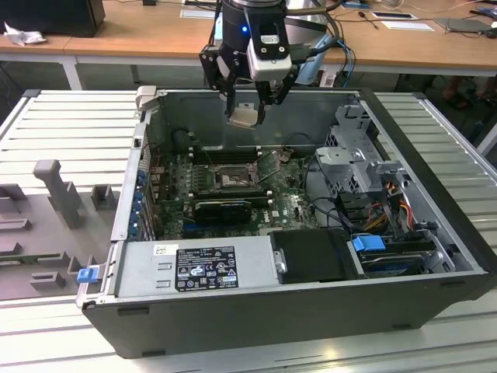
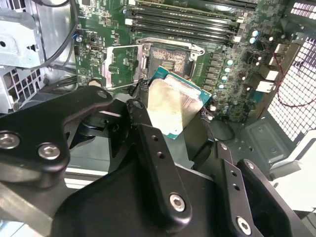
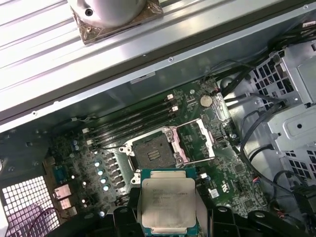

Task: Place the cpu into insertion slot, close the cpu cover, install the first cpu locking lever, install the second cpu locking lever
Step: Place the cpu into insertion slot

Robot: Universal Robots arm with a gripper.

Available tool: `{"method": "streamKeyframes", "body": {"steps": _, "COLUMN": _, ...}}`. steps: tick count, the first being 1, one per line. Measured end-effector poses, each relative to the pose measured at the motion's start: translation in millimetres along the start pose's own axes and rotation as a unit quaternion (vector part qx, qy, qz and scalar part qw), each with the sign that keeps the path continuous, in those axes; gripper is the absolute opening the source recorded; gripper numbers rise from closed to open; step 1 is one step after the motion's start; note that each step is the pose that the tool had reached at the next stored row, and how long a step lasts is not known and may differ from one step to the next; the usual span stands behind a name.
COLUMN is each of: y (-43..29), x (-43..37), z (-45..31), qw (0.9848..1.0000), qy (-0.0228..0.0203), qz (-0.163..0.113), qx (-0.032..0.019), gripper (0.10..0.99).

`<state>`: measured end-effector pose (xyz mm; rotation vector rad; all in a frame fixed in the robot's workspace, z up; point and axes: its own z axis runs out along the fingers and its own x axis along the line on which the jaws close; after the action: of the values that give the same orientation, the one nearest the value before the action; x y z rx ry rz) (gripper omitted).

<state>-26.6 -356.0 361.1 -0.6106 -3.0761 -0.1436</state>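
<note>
Second wrist view: one corner of cpu [image 2: 173, 106] is hidden behind the black fingers [image 2: 148, 143], and cpu itself covers the near side of insertion slot [image 2: 168, 57]. First wrist view: fingers cut off by the picture's edge. Exterior view: insertion slot detail too small to tell.

Black pincer [image 1: 247, 109], silver screws [image 2: 177, 201], white wrist block [image 1: 269, 56], blue light [image 1: 245, 31], dark cables [image 1: 340, 51]

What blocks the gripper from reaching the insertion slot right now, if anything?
Probably nothing. The gripper holds the cpu above the open case; the cpu cover is swung open beside the insertion slot, leaving its centre bare.
</note>
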Motion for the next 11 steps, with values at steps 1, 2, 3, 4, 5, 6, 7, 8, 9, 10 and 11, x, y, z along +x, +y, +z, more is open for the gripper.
{"method": "streamKeyframes", "body": {"steps": 1, "y": 0.0, "x": 0.0, "z": 0.0, "qw": 1.0000, "qy": -0.0003, "qz": 0.003, "qx": 0.0000, "gripper": 0.525}}
{"method": "streamKeyframes", "body": {"steps": 2, "y": 0.0, "x": 0.0, "z": 0.0, "qw": 1.0000, "qy": -0.0006, "qz": 0.006, "qx": -0.0001, "gripper": 0.525}}
{"method": "streamKeyframes", "body": {"steps": 3, "y": 0.0, "x": 0.0, "z": 0.0, "qw": 1.0000, "qy": -0.0009, "qz": 0.009, "qx": -0.0001, "gripper": 0.525}}
{"method": "streamKeyframes", "body": {"steps": 4, "y": 0.0, "x": 0.0, "z": 0.0, "qw": 0.9999, "qy": -0.0010, "qz": 0.012, "qx": -0.0002, "gripper": 0.525}}
{"method": "streamKeyframes", "body": {"steps": 5, "y": 0.0, "x": 0.0, "z": 0.0, "qw": 0.9999, "qy": -0.0014, "qz": 0.015, "qx": -0.0003, "gripper": 0.525}}
{"method": "streamKeyframes", "body": {"steps": 6, "y": 0.0, "x": 0.0, "z": 0.0, "qw": 0.9998, "qy": -0.0017, "qz": 0.019, "qx": -0.0004, "gripper": 0.525}}
{"method": "streamKeyframes", "body": {"steps": 7, "y": 0.0, "x": 0.0, "z": 0.0, "qw": 0.9998, "qy": -0.0019, "qz": 0.021, "qx": -0.0004, "gripper": 0.525}}
{"method": "streamKeyframes", "body": {"steps": 8, "y": 0.0, "x": 0.0, "z": 0.0, "qw": 0.9997, "qy": -0.0021, "qz": 0.023, "qx": -0.0005, "gripper": 0.525}}
{"method": "streamKeyframes", "body": {"steps": 9, "y": 0.0, "x": 0.0, "z": 0.0, "qw": 0.9996, "qy": -0.0024, "qz": 0.026, "qx": -0.0005, "gripper": 0.525}}
{"method": "streamKeyframes", "body": {"steps": 10, "y": 0.0, "x": 0.0, "z": 0.0, "qw": 0.9996, "qy": -0.0025, "qz": 0.028, "qx": -0.0005, "gripper": 0.525}}
{"method": "streamKeyframes", "body": {"steps": 11, "y": 0.0, "x": 0.0, "z": 0.0, "qw": 0.9995, "qy": -0.0027, "qz": 0.030, "qx": -0.0006, "gripper": 0.525}}
